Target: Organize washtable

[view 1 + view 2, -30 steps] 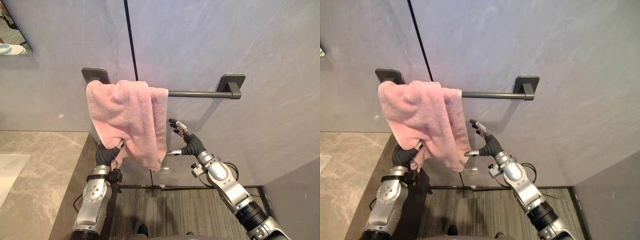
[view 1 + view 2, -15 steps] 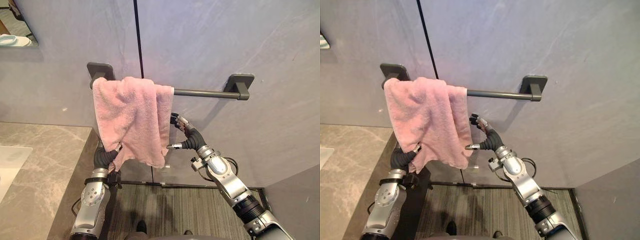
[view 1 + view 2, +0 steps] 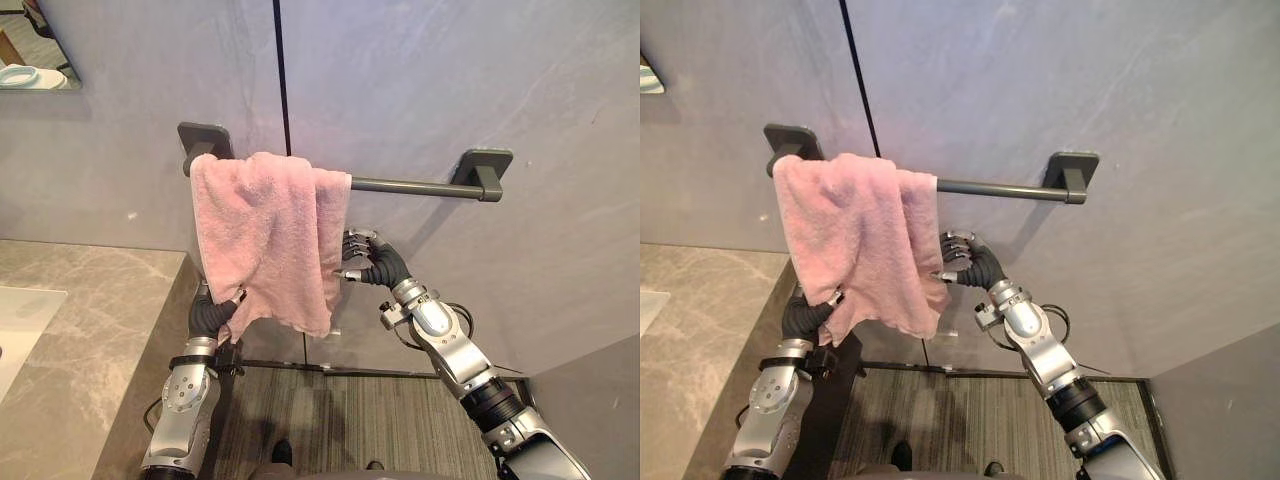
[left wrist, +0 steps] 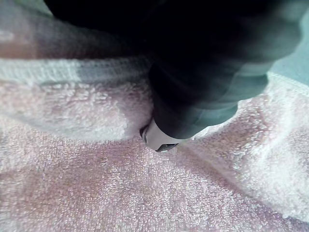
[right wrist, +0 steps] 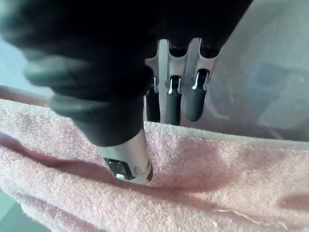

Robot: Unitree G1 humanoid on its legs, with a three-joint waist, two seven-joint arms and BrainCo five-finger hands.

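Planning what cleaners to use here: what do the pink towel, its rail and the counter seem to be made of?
The pink towel: terry cloth, probably cotton; fuzzy looped pile, soft folds.
The rail: likely metal with a matte dark grey coating; straight, thin, no gloss.
The counter: stone or stone-look slab, smooth; grey-beige with pale veins.

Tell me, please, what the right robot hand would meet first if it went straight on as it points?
The pink towel: the right robot hand is closing on its hanging edge, thumb in front, fingers behind. Beyond that probably the grey wall, though depth is unclear.
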